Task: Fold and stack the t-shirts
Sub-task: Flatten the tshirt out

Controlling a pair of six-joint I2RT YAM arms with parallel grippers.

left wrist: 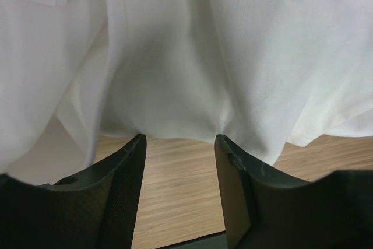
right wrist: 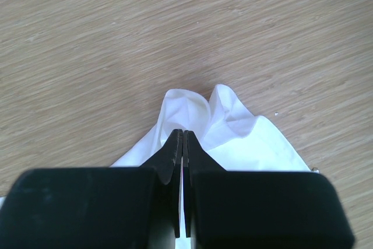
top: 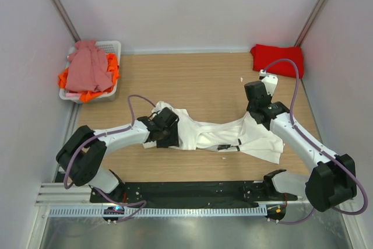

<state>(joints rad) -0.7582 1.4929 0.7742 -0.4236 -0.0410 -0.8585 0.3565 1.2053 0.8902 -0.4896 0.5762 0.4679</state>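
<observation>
Top external: white shirt centre, basket back-L, red shirt back-R corner.

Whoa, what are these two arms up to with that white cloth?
Two robot arms are handling a white t-shirt on the table. The right gripper is shut on a bunch of its cloth; the left gripper is open, the shirt lying just ahead of it. A red shirt lies folded at the far right; a pink shirt and an orange shirt sit in a basket.
</observation>
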